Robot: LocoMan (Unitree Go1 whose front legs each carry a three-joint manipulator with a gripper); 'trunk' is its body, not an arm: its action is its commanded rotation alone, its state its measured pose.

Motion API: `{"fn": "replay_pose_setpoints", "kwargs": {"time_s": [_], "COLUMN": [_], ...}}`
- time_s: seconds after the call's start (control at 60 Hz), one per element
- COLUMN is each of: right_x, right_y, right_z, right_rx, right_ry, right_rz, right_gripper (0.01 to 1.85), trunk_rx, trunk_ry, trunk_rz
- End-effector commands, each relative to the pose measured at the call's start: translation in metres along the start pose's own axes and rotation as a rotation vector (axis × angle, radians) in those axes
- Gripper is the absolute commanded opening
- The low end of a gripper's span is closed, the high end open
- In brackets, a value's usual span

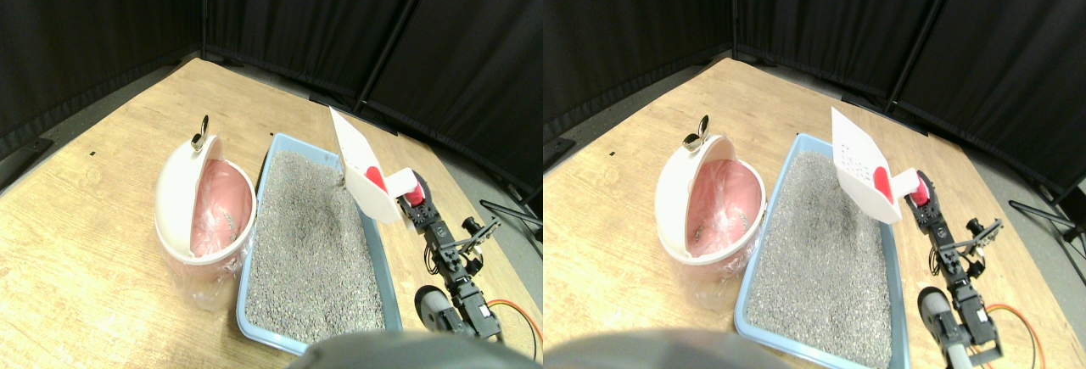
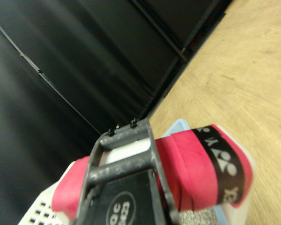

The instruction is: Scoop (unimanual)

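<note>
Right pincer (image 1: 413, 202) grips scoop (image 1: 361, 165) by red-wrapped handle (image 2: 196, 173), black band lettering unreadable; litter tray (image 1: 254, 277) below, bin (image 1: 204, 208) beyond.

White scoop (image 1: 361, 165), perforated, handle wrapped in red tape (image 2: 196, 173) with a black band. Light blue tray (image 1: 254, 297), speckled grey litter (image 1: 310, 250). White bin (image 1: 178, 191), pink liner (image 1: 216, 204). Black curtains (image 1: 102, 13).

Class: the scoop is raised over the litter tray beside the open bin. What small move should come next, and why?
Probably lower the scoop toward the litter: it hangs tilted above the tray, apparently not yet digging, held by the gripper.
</note>
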Motion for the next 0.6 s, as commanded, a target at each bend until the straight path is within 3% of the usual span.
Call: {"fn": "replay_pose_setpoints", "kwargs": {"time_s": [0.017,0.6], "right_x": [0.0042,0.0071], "right_y": [0.0117,0.0181], "right_z": [0.0025,0.0012], "right_rx": [0.064,-0.012], "right_ry": [-0.052,-0.012], "right_rz": [0.047,0.081], "right_gripper": [0.05,0.05], "trunk_rx": [-0.011,-0.018], "trunk_ry": [-0.014,-0.011], "trunk_rz": [0.008,0.019]}}
